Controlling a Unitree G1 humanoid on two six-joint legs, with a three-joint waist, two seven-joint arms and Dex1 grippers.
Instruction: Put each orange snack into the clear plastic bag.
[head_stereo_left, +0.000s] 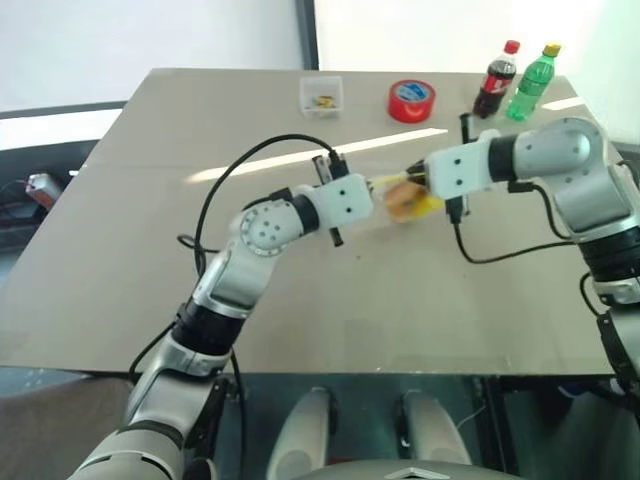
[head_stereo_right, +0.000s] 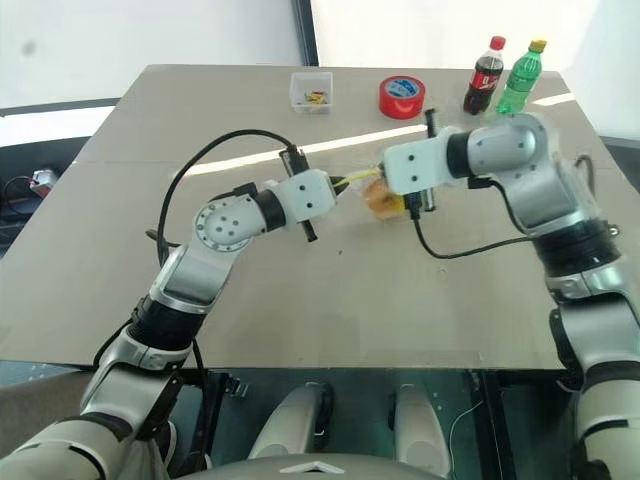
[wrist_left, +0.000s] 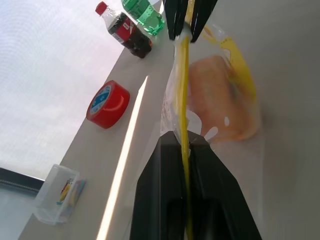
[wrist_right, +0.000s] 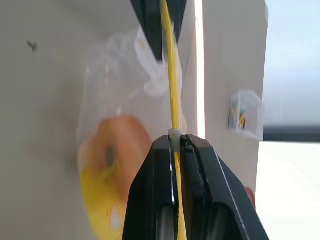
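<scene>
Left wrist view: the left gripper (wrist_left: 184, 145) is clamped fully closed on the yellow strip (wrist_left: 183, 90) of the clear plastic bag (wrist_left: 220, 100), and the right gripper (wrist_left: 186, 36) is seen pinching the same strip at its other end. The strip is stretched taut between the two. An orange snack (wrist_left: 220, 95) is seen inside the bag, hanging below the strip; whether one or both snacks are in there cannot be told. A yellow patch (wrist_left: 239, 65) is visible on the bag film beside the snack.

In the head views the bag (head_stereo_left: 408, 200) is held up over the middle of the table (head_stereo_left: 120, 250), between the left gripper (head_stereo_left: 372, 186) and the right gripper (head_stereo_left: 418, 178). Contact between the bag bottom and the table cannot be judged.

Along the far edge of the table, a small clear box (head_stereo_left: 321, 95) is placed near the middle, a red tape roll (head_stereo_left: 411, 100) beside it toward the far right corner, then a cola bottle (head_stereo_left: 496, 80) and a green bottle (head_stereo_left: 530, 82), both upright and just beside each other at the far right corner.
</scene>
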